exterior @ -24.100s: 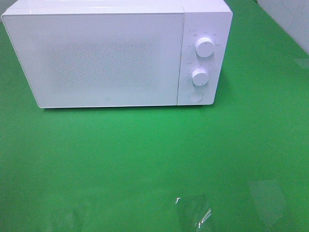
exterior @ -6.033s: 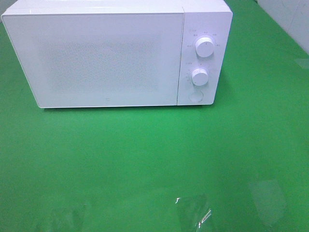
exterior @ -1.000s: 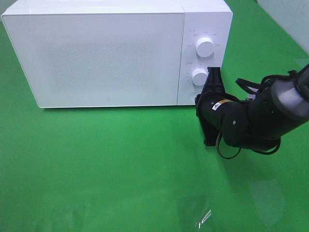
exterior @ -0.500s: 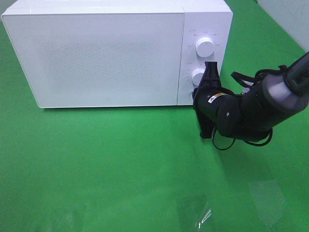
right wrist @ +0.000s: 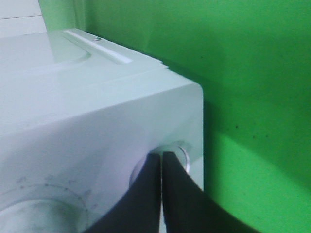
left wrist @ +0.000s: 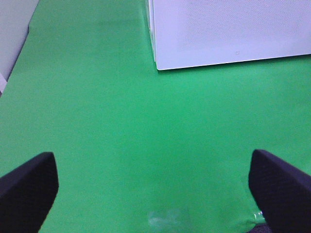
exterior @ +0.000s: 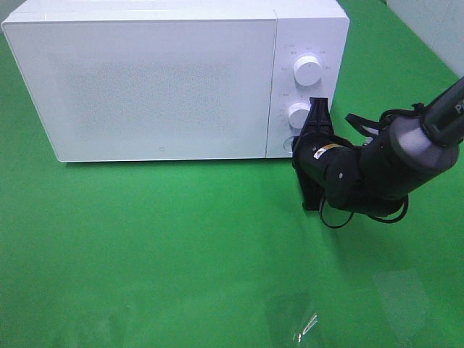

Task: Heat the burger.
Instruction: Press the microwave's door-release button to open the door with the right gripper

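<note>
A: What changed vs. earlier?
B: Earlier the high view had only the white box-shaped microwave (exterior: 159, 87) on the green table cover (exterior: 181, 246). Now the black right arm (exterior: 377, 170) is in from the right, up against the control panel. Barely shifted over the last half second. Door shut throughout.

A: Pose?
B: Forearm runs low over the cover, and the wrist is aimed at the panel's lower corner, under the lower white dial (exterior: 299, 114). In the wrist view the right gripper (right wrist: 161, 158) has its fingers pressed together with nothing between them, tips at the round white button (right wrist: 182, 153).

A: Left side?
B: Left gripper (left wrist: 151, 165) has its fingers spread wide and is empty, over bare cover, well short of the microwave's front corner.

A: Burger?
B: Not visible in any view, so I can't tell where it is.
</note>
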Controlling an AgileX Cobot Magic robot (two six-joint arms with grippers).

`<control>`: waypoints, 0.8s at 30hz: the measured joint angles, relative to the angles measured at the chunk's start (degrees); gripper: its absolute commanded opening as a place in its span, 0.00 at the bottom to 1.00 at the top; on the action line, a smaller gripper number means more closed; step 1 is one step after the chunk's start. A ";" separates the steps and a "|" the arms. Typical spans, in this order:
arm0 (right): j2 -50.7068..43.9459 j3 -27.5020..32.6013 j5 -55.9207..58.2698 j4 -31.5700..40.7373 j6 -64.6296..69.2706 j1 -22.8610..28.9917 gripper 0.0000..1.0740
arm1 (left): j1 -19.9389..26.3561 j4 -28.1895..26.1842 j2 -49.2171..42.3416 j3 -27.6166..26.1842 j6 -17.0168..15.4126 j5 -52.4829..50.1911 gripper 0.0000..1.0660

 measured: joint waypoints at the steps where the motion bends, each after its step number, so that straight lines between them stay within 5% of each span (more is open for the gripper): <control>1: 0.00 0.00 0.00 0.00 0.00 0.00 0.00 | 0.00 0.00 0.00 0.00 0.00 0.00 0.94; 24: 1.66 -1.32 -3.44 -0.17 0.06 0.40 0.00 | 0.00 0.00 0.00 0.00 0.00 0.00 0.94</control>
